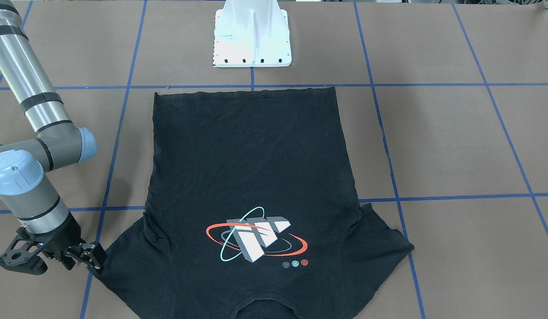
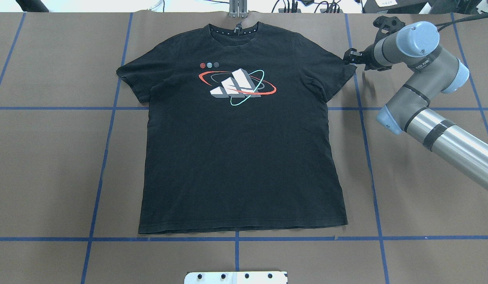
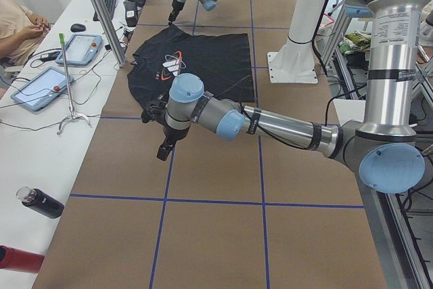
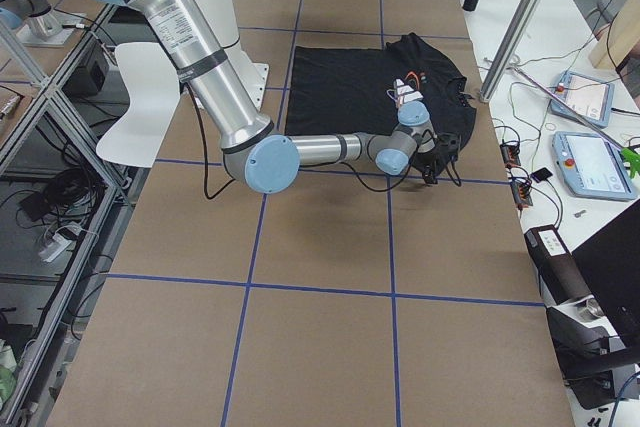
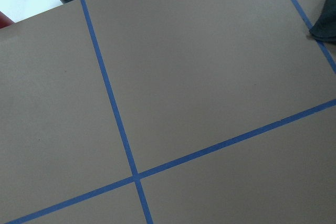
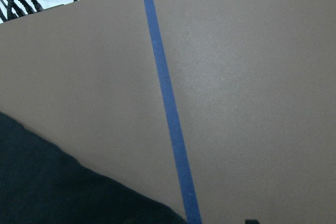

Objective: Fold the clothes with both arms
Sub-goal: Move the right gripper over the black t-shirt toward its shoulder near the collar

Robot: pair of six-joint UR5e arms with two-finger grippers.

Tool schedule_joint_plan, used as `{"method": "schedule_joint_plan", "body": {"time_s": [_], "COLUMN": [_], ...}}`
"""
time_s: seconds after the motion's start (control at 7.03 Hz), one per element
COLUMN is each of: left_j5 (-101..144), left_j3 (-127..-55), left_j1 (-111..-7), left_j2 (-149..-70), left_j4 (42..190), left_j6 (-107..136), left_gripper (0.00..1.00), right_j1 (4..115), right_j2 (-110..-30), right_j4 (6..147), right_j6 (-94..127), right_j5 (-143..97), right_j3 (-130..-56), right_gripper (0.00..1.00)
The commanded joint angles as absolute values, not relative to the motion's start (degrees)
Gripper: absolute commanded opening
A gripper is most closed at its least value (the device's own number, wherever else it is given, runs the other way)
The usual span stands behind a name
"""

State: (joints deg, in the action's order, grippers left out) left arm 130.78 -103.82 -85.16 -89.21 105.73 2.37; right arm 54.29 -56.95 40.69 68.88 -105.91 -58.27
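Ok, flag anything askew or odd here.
Nothing stands out: the T-shirt lies flat, print up, hem parallel to the tape line, slight creases near the sleeves. The right end effector is at one sleeve tip.

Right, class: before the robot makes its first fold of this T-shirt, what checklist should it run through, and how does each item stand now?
1. The T-shirt lies flat, print up: ok.
2. The right gripper is at the edge of the near sleeve: ok.
3. The right gripper has a hold on that sleeve: not yet.
4. The left gripper is at the other sleeve: not ok; it hangs over bare table, apart from the shirt.
5. The left gripper is open, ready to grasp: ok.
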Motion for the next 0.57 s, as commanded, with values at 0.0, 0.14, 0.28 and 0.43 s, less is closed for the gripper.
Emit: {"method": "schedule_joint_plan", "body": {"time_s": [0.0,0.14,0.28,0.43], "left_j5": [130.78,130.78,130.78,130.78], "left_j3": [-103.80,-103.89,-104.06,-104.15], "left_j1": [-85.17,-85.17,-85.17,-85.17], "left_j2": [-89.21,-89.21,-89.21,-89.12], "left_j4": [105.73,105.73,105.73,105.73], "left_j6": [2.37,2.37,2.81,2.99], "left_gripper": [1.00,1.00,1.00,1.00], "right_j1": [54.23,54.23,54.05,54.05], "right_j2": [-57.04,-57.04,-57.13,-56.95], "right_j4": [40.69,40.69,40.69,40.61], "right_j6": [69.17,69.17,69.17,69.34], "right_j5": [-105.91,-105.91,-105.91,-106.00], "right_j3": [-58.36,-58.36,-58.36,-58.45], "right_gripper": [0.46,0.19,0.01,0.00]}}
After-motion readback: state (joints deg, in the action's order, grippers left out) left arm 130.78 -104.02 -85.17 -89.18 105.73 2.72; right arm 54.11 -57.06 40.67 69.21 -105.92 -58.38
